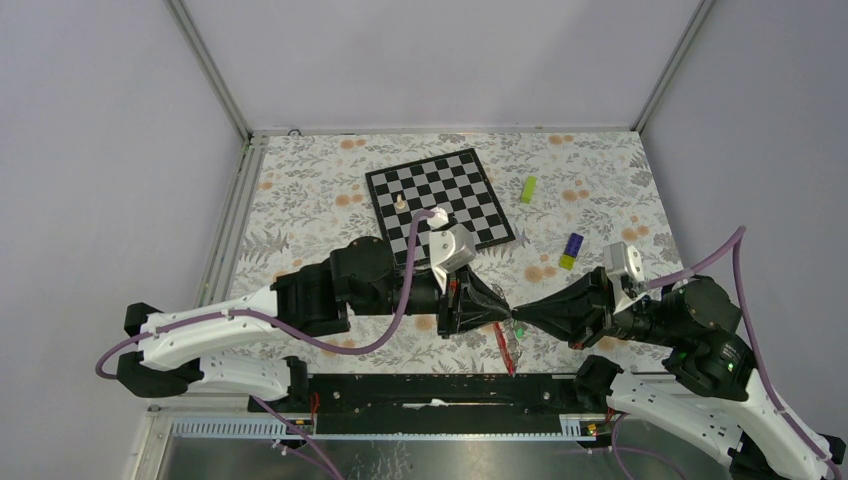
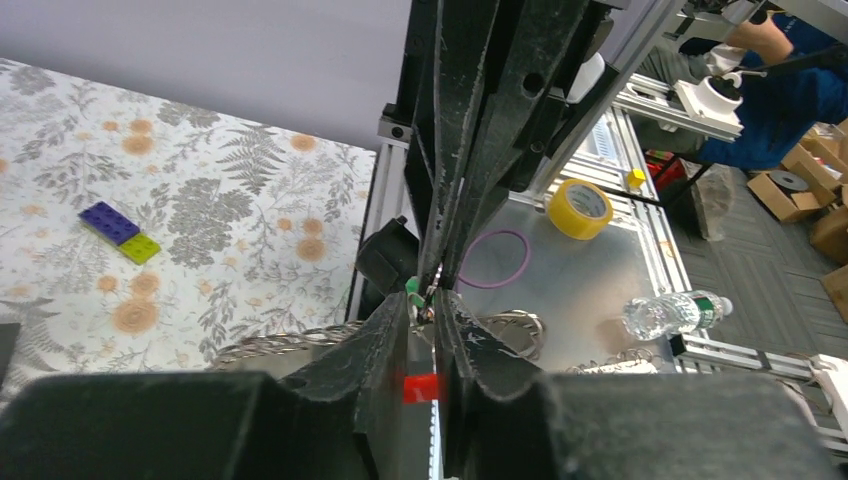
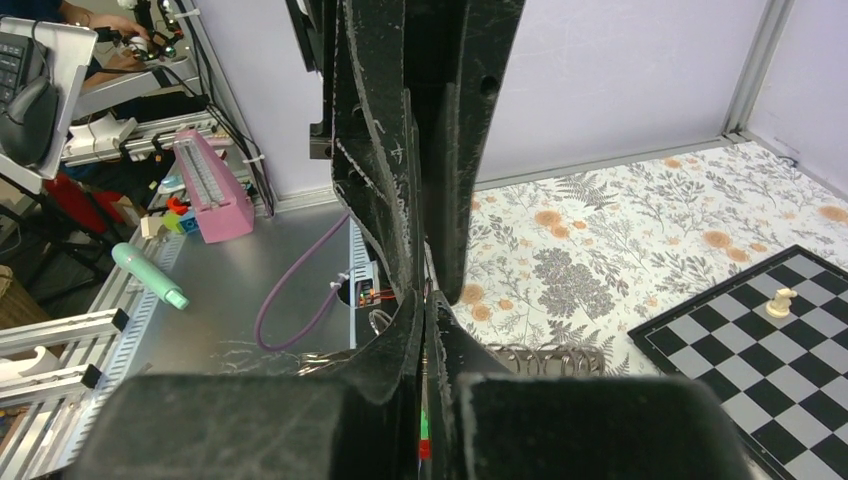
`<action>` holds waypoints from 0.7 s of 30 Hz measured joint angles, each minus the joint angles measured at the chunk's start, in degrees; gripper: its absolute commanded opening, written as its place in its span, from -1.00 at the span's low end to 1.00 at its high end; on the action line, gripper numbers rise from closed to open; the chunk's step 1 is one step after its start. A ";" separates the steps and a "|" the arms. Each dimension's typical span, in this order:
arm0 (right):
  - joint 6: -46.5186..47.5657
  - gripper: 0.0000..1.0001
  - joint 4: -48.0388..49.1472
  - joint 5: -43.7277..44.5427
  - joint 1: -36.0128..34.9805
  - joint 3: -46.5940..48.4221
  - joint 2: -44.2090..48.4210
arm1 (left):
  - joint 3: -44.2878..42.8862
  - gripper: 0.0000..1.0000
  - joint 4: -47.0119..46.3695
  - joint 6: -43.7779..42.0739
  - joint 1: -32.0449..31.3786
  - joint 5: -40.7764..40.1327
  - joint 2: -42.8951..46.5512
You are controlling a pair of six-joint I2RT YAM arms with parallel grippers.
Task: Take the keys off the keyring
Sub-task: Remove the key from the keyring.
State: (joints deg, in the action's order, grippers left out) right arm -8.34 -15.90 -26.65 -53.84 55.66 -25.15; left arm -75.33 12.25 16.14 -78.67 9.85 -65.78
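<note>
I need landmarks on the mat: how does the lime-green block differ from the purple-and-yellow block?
The lime-green block is one colour; the purple-and-yellow block is two-tone. The lime-green block lies farther back, level with the chessboard; the purple-and-yellow block lies nearer the right gripper. Both are small oblongs, tilted alike, on the floral mat right of the board.

I see a grey-fern, orange-flower worktop, a black-and-white chessboard, a lime-green block, a purple-and-yellow block, a red keyring strap and purple cables.
</note>
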 measured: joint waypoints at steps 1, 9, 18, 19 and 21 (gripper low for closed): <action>0.09 -1.00 -0.13 -0.04 -0.02 0.11 -0.07 | 0.11 -0.46 -0.31 -0.04 0.00 -0.22 0.17; 1.68 -1.00 -0.55 -0.94 -0.02 0.63 -0.26 | 3.89 -0.34 -4.26 -0.09 0.00 -1.11 3.93; 2.49 -1.00 0.50 -3.06 -0.02 0.63 -0.24 | 6.56 -0.34 -7.87 0.22 0.00 -1.03 4.76; 2.56 -1.00 0.79 -3.50 0.00 0.63 -0.22 | 7.19 -0.34 -7.96 0.24 0.00 -1.03 4.85; 2.71 -1.00 1.57 -4.55 -0.02 0.66 -0.11 | 8.22 -0.34 -8.26 0.31 0.00 -1.03 5.05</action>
State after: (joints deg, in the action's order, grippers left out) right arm -5.63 -14.33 -31.20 -53.87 56.31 -25.26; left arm -67.11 3.99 16.45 -78.67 8.82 -60.73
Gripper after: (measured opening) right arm 0.019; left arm 0.328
